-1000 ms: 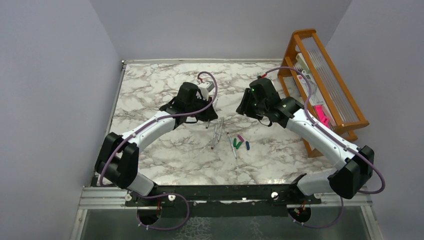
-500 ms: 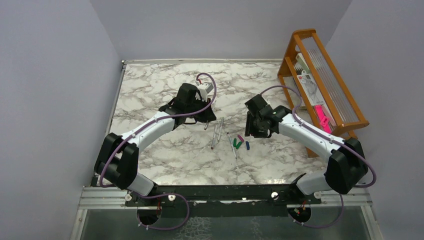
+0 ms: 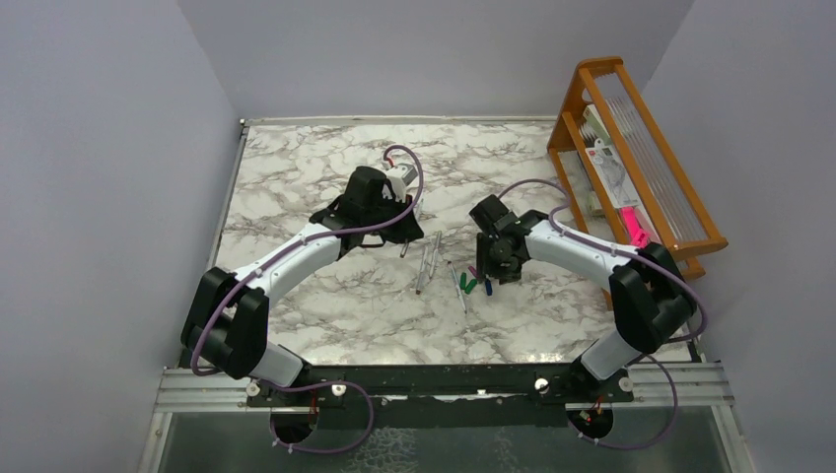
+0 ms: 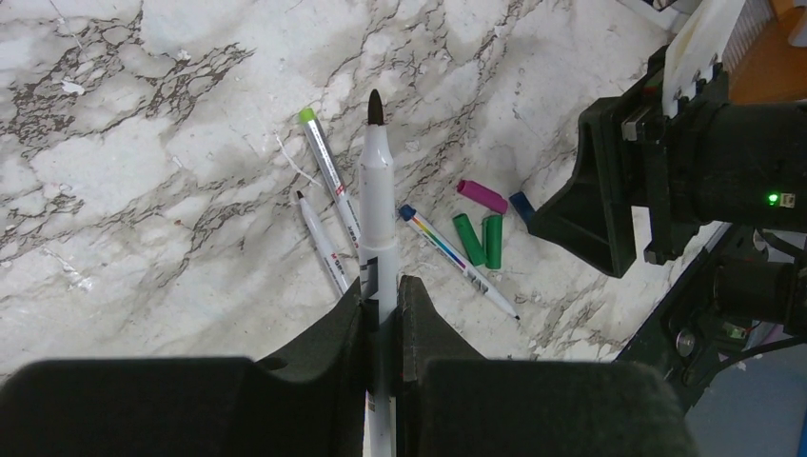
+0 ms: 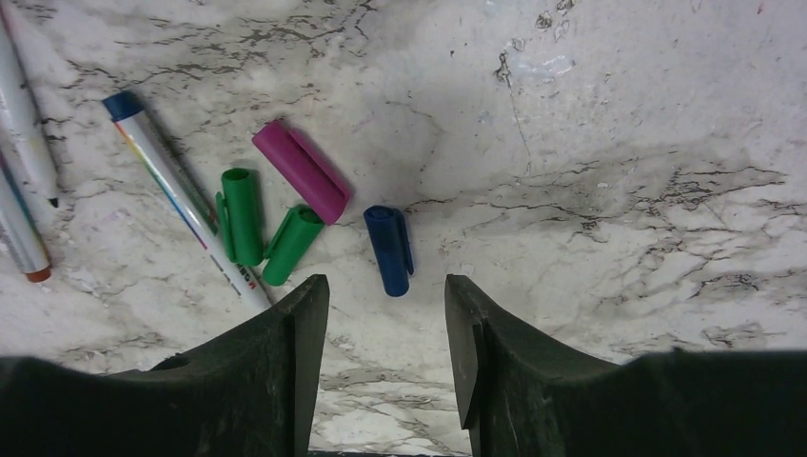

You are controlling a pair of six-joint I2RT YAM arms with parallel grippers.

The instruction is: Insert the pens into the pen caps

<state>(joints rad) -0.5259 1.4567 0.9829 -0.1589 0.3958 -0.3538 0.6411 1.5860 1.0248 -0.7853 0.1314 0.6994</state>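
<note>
A white surface (image 3: 296, 296) veined in grey like marble is spreading between plain pale lavender walls (image 3: 99, 148). An orange wooden rack (image 3: 680, 212) is standing well to the right of the magenta cap (image 5: 303, 171), against the side wall.

Four pens are showing. The left jaws are clamping the barrel of one, a white dark-tipped pen (image 4: 374, 181). Its long axis is running straight out from the jaws, felt tip leading, to the left of the magenta cap. The other three are lying flat on the surface, also left of that cap. A green-tipped pen (image 4: 324, 171) and a thinner fine-tipped pen (image 4: 319, 238) are lying side by side, nearly parallel, tips pointing the same way as the held one. A blue-ended pen (image 5: 186, 200) with a rainbow stripe is slanting nearest the cap.

Four caps are lying in a cluster: the magenta one lying diagonally, two green caps (image 5: 242, 215) forming a narrow V just beside it, and one blue cap (image 5: 388, 249) just on its other side. The right jaws are standing open just short of the blue cap, whose long axis is pointing toward the gap between them.
</note>
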